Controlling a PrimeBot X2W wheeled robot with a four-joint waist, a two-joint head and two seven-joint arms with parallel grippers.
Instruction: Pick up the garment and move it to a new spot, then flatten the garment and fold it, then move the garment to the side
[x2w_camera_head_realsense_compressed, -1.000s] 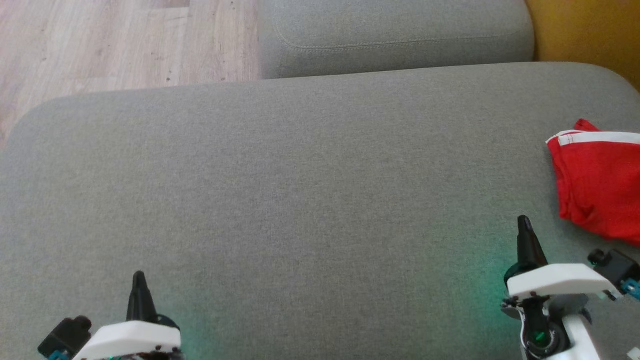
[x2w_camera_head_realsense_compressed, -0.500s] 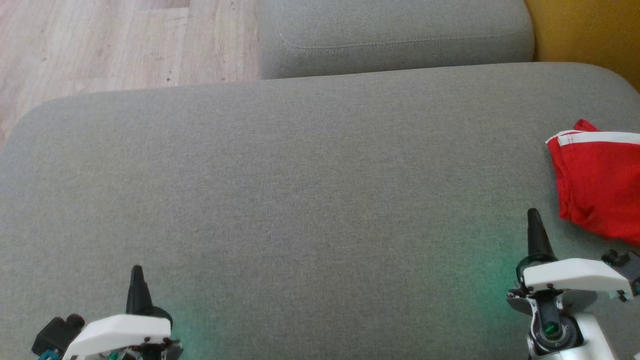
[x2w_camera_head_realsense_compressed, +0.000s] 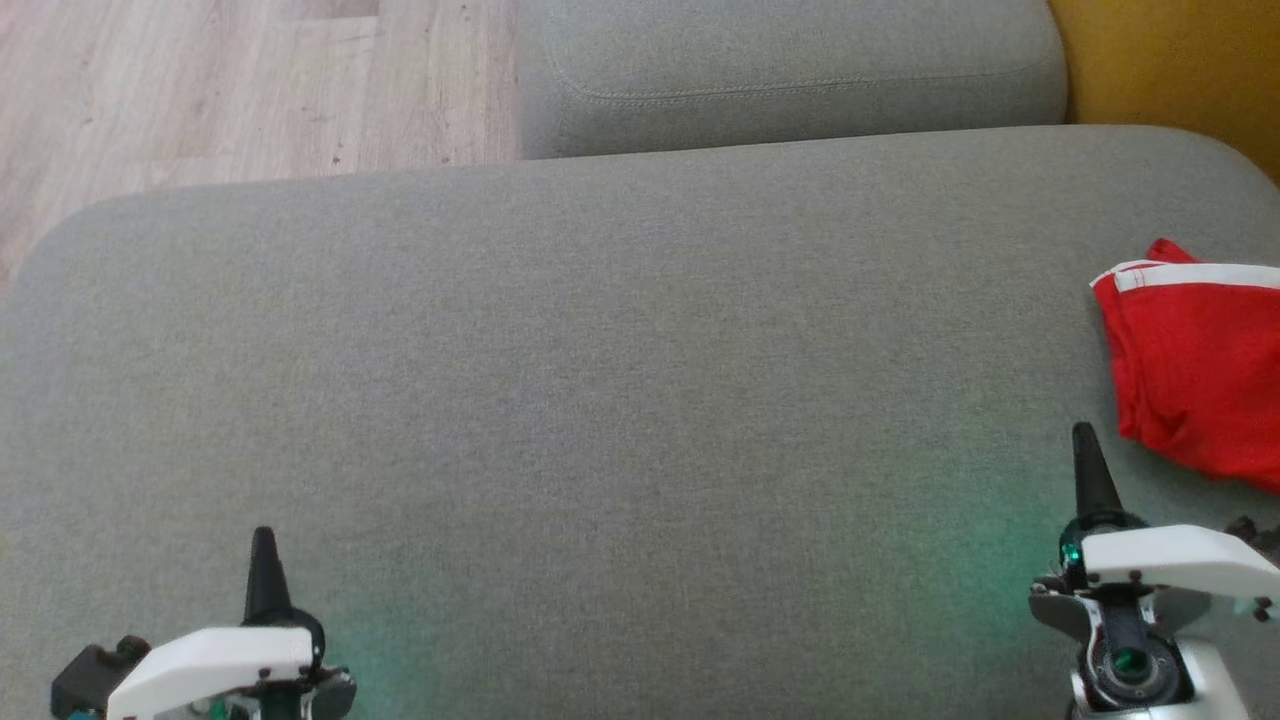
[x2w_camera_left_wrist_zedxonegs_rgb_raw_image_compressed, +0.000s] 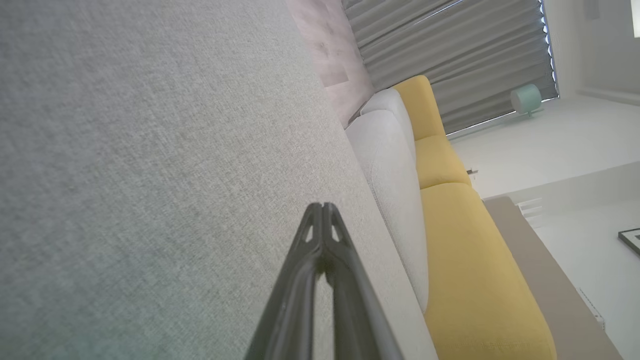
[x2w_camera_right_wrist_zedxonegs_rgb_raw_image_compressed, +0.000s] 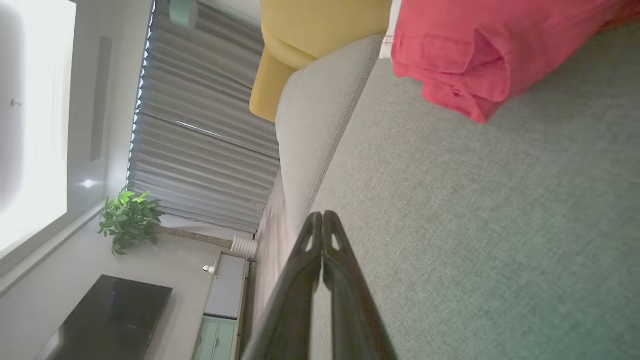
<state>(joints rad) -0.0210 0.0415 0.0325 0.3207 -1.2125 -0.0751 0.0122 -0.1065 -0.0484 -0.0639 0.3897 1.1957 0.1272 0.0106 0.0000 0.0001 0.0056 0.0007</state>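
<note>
Now the red garment lies folded at the right edge of the grey sofa cushion. The right gripper hovers just beside it, fingers pressed together and holding nothing, while the left gripper, well apart, is likewise closed and empty.

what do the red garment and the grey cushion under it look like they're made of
Red garment: probably thin woven cloth, matte, judging by soft creases and folded hems. Grey cushion: upholstery fabric, matte, with a fine flecked weave; filling unseen.
</note>
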